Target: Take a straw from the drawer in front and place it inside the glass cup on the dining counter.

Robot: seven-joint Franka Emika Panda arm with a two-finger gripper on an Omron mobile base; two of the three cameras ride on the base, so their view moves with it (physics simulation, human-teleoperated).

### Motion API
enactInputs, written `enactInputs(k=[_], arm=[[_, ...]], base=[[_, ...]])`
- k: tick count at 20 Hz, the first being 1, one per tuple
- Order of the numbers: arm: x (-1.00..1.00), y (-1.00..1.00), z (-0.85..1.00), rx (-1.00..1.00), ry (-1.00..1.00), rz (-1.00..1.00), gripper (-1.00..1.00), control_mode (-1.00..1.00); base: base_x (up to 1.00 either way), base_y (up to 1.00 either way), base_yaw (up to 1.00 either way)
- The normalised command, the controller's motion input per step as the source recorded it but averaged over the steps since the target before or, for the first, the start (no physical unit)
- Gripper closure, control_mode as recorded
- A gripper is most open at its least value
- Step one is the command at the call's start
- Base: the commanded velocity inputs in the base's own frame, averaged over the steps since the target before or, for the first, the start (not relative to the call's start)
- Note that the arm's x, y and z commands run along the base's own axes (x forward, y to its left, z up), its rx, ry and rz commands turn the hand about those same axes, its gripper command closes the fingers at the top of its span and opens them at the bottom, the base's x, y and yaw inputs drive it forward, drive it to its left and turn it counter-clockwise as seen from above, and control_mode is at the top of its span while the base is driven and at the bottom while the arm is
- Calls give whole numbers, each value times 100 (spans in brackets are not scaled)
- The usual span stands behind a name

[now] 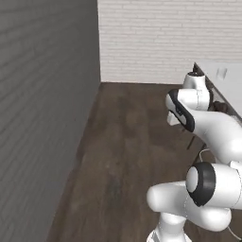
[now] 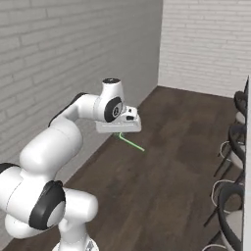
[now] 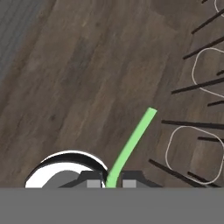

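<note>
Flat, even rendered light fills all three views, with no clear source. The dark brown wooden plank floor (image 1: 127, 156) shows only faint shading and no glare. Everything looks soft and low in resolution, slightly blurred throughout.

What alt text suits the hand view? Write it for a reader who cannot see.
A light-green straw is pinched at its lower end between the two dark fingers and slants up to the right over a dark wooden floor. Stools with dark legs stand at the right.

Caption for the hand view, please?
Claw shut on the green straw, carried above the wooden floor.
</note>
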Motion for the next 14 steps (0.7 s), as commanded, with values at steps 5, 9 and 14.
enactInputs(k=[5, 9, 14], arm=[[0, 0, 0, 0, 0, 0, 100, 100], [0, 0, 0, 0, 0, 0, 100, 100], [0, 0, 0, 0, 0, 0, 100, 100]], base=[[100, 28, -48], [100, 32, -48], [100, 34, -48]])
